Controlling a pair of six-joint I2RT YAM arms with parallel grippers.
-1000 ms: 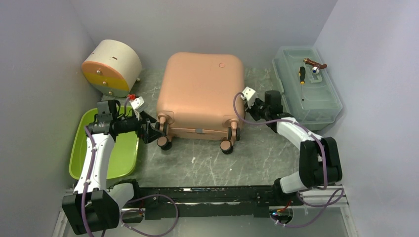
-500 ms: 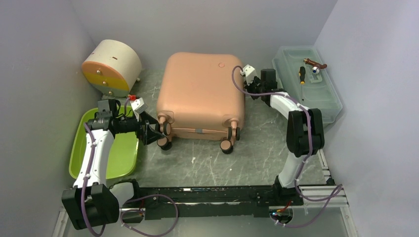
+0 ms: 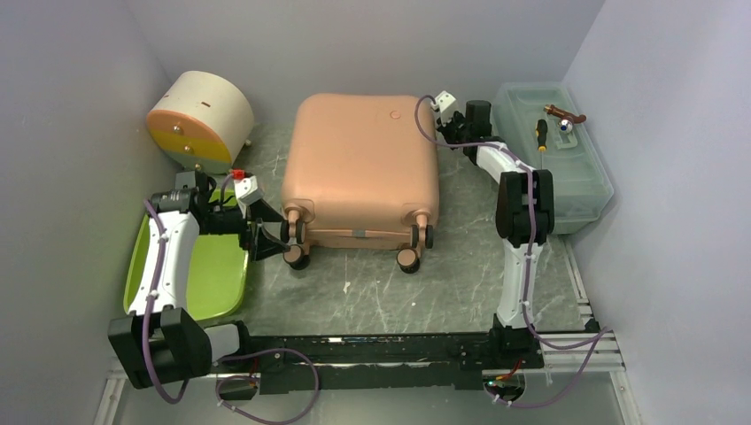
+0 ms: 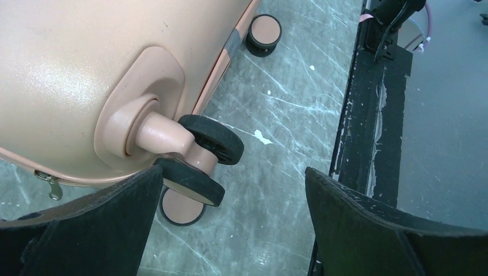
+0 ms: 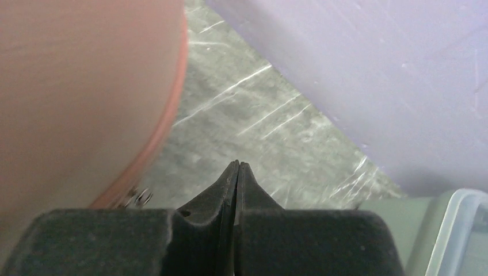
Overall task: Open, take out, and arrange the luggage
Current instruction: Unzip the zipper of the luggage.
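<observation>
The salmon-pink luggage (image 3: 359, 168) lies flat and closed in the middle of the table, wheels toward me. My left gripper (image 3: 273, 235) is open at its near left corner. In the left wrist view the gripper (image 4: 233, 175) has the double dark wheel (image 4: 210, 141) by its left finger (image 4: 103, 224), under the pink shell (image 4: 69, 69). My right gripper (image 3: 441, 131) is shut and empty at the suitcase's far right corner. In the right wrist view its tips (image 5: 237, 165) sit just right of the shell (image 5: 75, 86), near the metal zipper pulls (image 5: 136, 197).
A cream half-round box with orange-yellow drawers (image 3: 199, 119) stands at the back left. A green tray (image 3: 190, 283) lies under the left arm. A translucent toolbox (image 3: 549, 164) with a screwdriver (image 3: 541, 135) on it sits at the right. Grey walls close in behind and on both sides.
My right arm has stretched out, moving its shut gripper from the suitcase's right side up to its far right corner. My left gripper has stayed open by the near left wheel.
</observation>
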